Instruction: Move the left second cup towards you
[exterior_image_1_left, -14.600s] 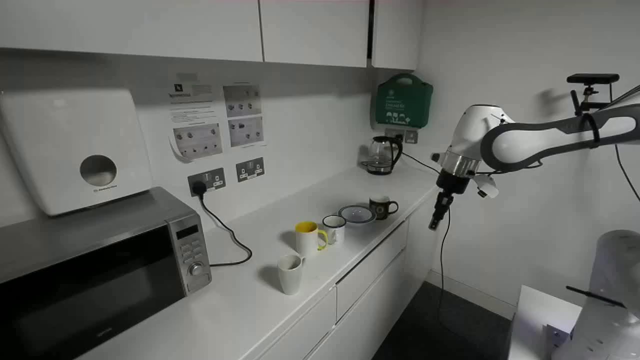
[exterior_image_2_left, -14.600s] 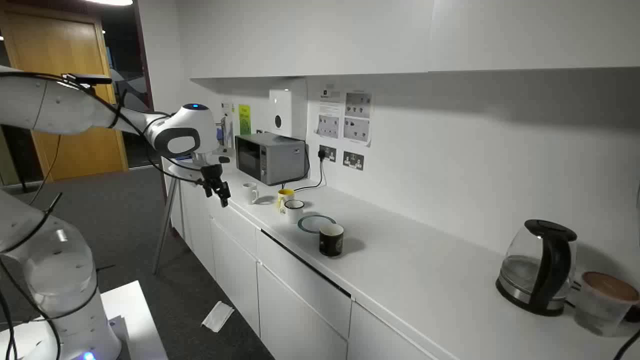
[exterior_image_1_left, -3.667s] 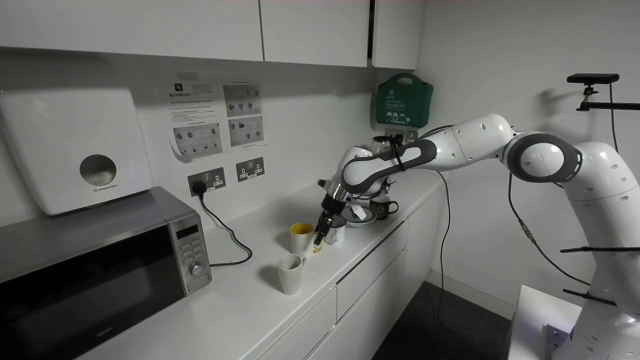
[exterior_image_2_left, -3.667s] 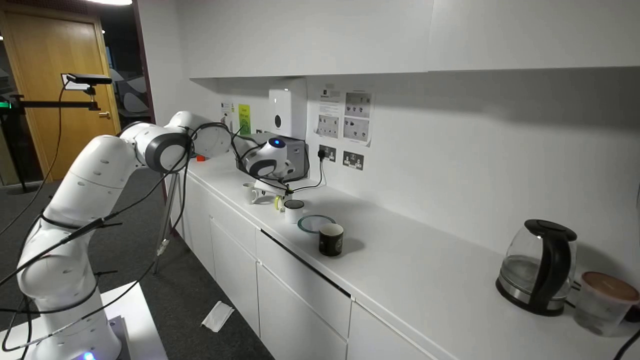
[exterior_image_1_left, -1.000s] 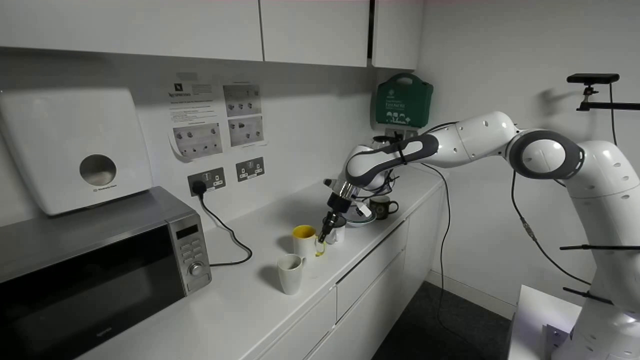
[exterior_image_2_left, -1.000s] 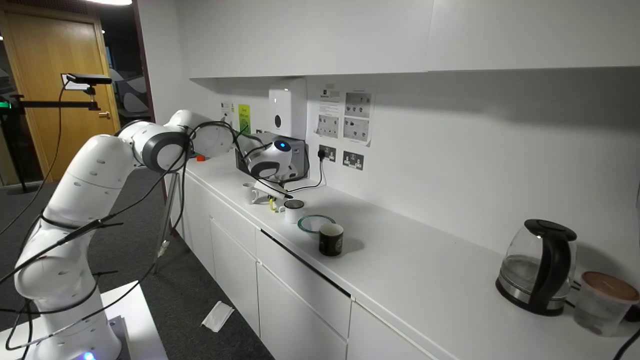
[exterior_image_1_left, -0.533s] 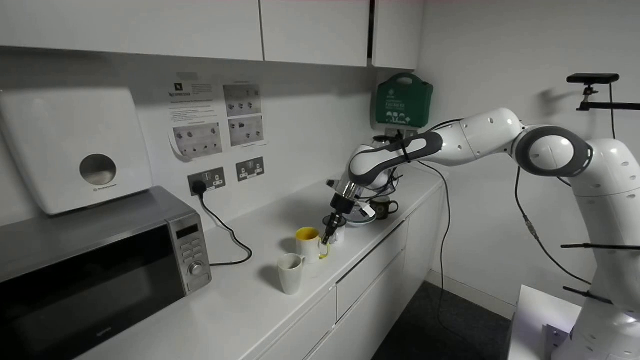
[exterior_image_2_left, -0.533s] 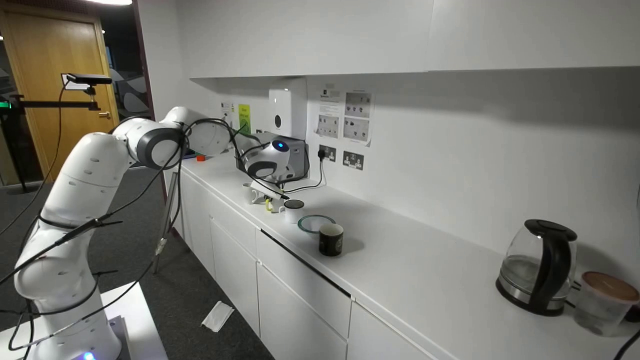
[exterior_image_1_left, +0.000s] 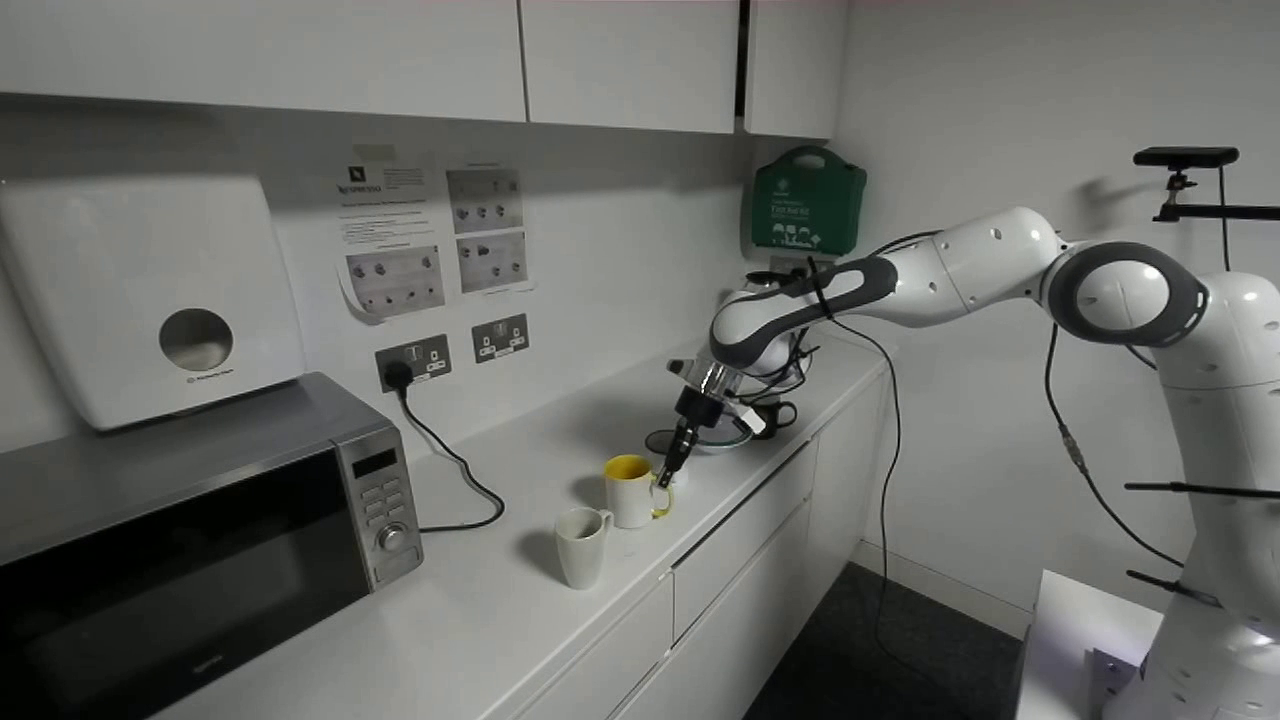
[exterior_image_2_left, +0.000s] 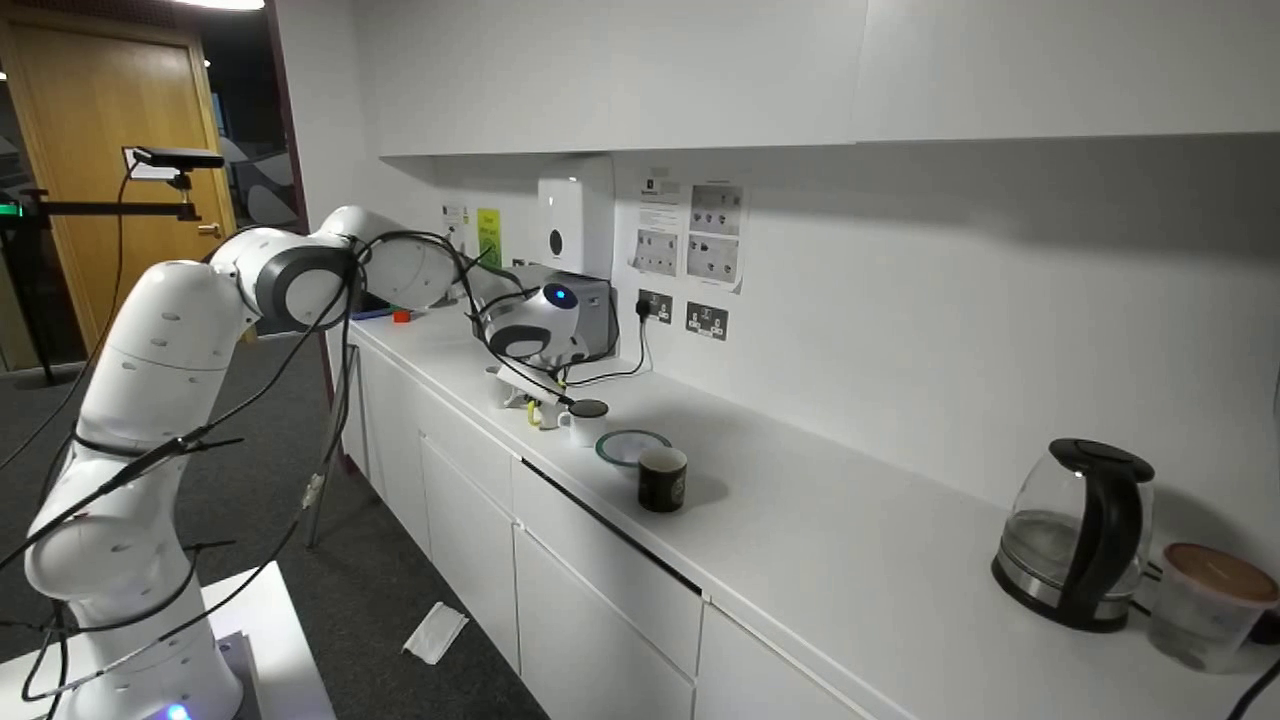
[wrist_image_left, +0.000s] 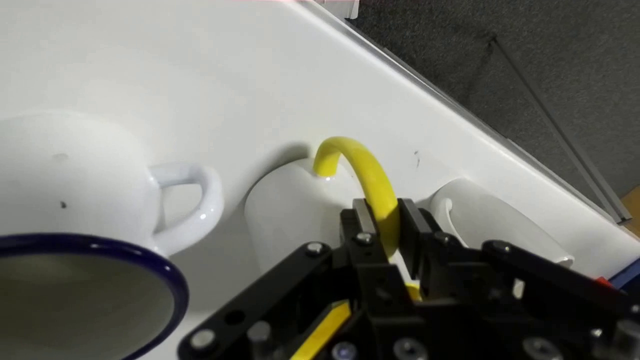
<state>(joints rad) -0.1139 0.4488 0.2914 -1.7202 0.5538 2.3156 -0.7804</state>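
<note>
The left second cup (exterior_image_1_left: 628, 503) is a white mug with a bright yellow inside and a yellow handle. It stands upright on the counter, close to the front edge. My gripper (exterior_image_1_left: 667, 480) comes down on its handle side. In the wrist view both fingers press the yellow handle (wrist_image_left: 367, 172) from either side, so the gripper (wrist_image_left: 385, 215) is shut on it. The black linkage covers much of the cup's upper part there. In an exterior view the arm hides most of the cup, and only its yellow handle (exterior_image_2_left: 533, 413) shows clearly.
A plain white mug (exterior_image_1_left: 582, 550) stands close by, towards the microwave (exterior_image_1_left: 300, 500). On the opposite side are a white mug with a dark rim (wrist_image_left: 75, 190), a plate (exterior_image_2_left: 632, 447) and a dark mug (exterior_image_2_left: 662, 480). The counter's front edge (wrist_image_left: 440, 100) drops to the floor.
Over the last second my gripper and the held cup have slid together towards the counter's front edge. Much earlier the arm hung off the counter, away from the cups.
</note>
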